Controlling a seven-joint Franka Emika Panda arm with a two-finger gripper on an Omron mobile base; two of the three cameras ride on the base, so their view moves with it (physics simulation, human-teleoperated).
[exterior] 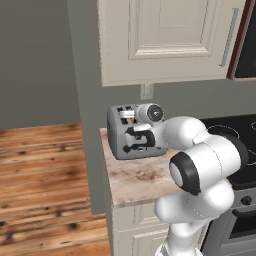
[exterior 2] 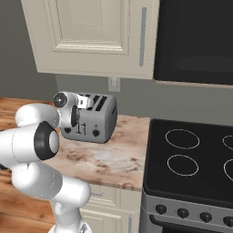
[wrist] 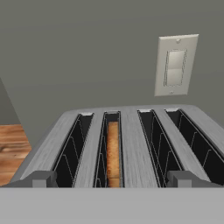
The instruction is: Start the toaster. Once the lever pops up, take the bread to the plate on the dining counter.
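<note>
The toaster (exterior: 131,132) sits on the marble counter (exterior: 142,182) by the wall, under a cream cabinet (exterior: 165,37) and next to a black stove (exterior 2: 191,159). The robot's claw (wrist: 111,178) is right at the toaster's front, and its two dark fingers are wide apart. Nothing is between them.

The bread (wrist: 113,153) is down inside the second slot from the left, as the hand camera sees it. It stands on its edge, and its tan top sits below the rim of the slot.

I think the bread will be light and thin. It is stiff enough to lift, but it could crack or crumble if it gets squeezed hard. The best place to take hold looks like the top edge, with one finger on each flat side. Right now that edge is too low in the slot, so the fingers would have a hard time reaching it. The toaster itself looks heavy and should stay put.

Some things are hard to see. From the base cameras the arm covers much of the toaster's front, so I cannot tell if the levers are up or down. The lower part of the bread is hidden in the dark slot.
</note>
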